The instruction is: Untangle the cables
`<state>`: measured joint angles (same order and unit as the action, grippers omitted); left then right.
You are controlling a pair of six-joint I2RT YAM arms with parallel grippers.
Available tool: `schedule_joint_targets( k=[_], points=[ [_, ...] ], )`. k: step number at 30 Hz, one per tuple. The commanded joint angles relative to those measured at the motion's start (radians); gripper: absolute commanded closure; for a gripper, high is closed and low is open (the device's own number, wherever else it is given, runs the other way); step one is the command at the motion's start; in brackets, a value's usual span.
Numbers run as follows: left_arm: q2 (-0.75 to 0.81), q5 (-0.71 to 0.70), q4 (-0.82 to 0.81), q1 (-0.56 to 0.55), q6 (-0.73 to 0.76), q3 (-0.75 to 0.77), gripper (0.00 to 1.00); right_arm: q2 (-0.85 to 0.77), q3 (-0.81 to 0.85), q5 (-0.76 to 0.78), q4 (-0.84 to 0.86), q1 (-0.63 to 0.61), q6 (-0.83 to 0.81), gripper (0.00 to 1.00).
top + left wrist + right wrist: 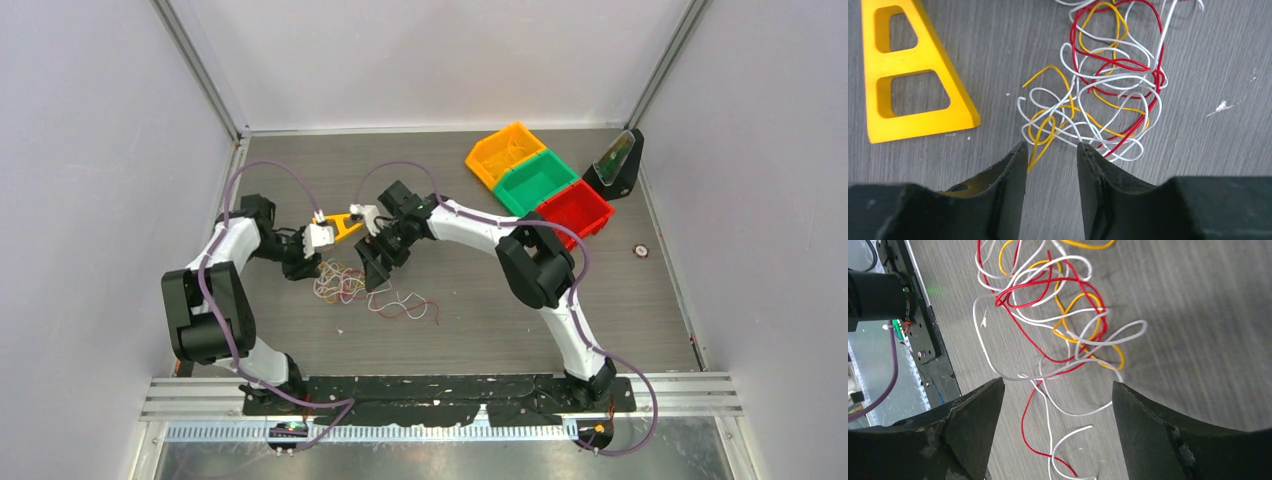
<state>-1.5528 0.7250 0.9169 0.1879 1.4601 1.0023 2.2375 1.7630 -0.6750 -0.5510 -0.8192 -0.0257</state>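
Note:
The cables lie in a loose tangle of white, red and yellow-orange strands on the grey table, with thin ends trailing off to the right. My left gripper hovers at the back left edge of the cables. Its jaws stand partly apart with bare table between them, and a yellow end lies beside the left finger. My right gripper stands wide open above red and white strands of the cables, gripping nothing. From above, the left gripper and right gripper flank the tangle.
A flat yellow triangular frame lies on the table behind the tangle, also seen from above as the yellow frame. Yellow, green and red bins stand at the back right beside a black stand.

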Motion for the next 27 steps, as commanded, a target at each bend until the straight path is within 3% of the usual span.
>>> schedule_joint_targets(
  k=[1,4,7,10,11,13,16,22,27],
  points=[
    [-0.004,-0.014,-0.107,-0.022,0.08,-0.04,0.62,-0.008,-0.032,0.008,0.06,-0.021,0.021,0.16],
    [0.031,-0.037,-0.122,-0.043,0.077,-0.066,0.77,-0.005,-0.058,0.008,0.113,-0.027,0.066,0.19],
    [0.117,-0.022,-0.09,-0.057,0.033,-0.063,0.99,0.007,-0.072,0.051,0.147,-0.038,0.089,0.25],
    [0.254,0.028,-0.043,-0.059,-0.083,-0.022,1.0,0.015,-0.078,0.124,0.175,-0.04,0.098,0.5],
    [0.29,0.049,-0.027,-0.059,-0.151,0.011,1.0,0.013,-0.08,0.152,0.176,-0.039,0.092,0.67],
    [0.355,0.078,0.003,-0.058,-0.268,0.08,1.0,-0.006,-0.095,0.183,0.174,-0.029,0.071,0.9],
    [0.433,0.086,-0.017,-0.059,-0.478,0.187,1.0,-0.068,-0.136,0.189,0.148,0.002,0.038,0.94],
    [0.54,-0.07,-0.32,-0.049,-1.008,0.354,1.0,-0.181,-0.214,0.252,-0.016,0.079,-0.092,0.95],
    [0.521,-0.246,-0.485,-0.023,-1.268,0.52,1.0,-0.205,-0.26,0.322,-0.156,0.136,-0.224,0.94]
  ],
)
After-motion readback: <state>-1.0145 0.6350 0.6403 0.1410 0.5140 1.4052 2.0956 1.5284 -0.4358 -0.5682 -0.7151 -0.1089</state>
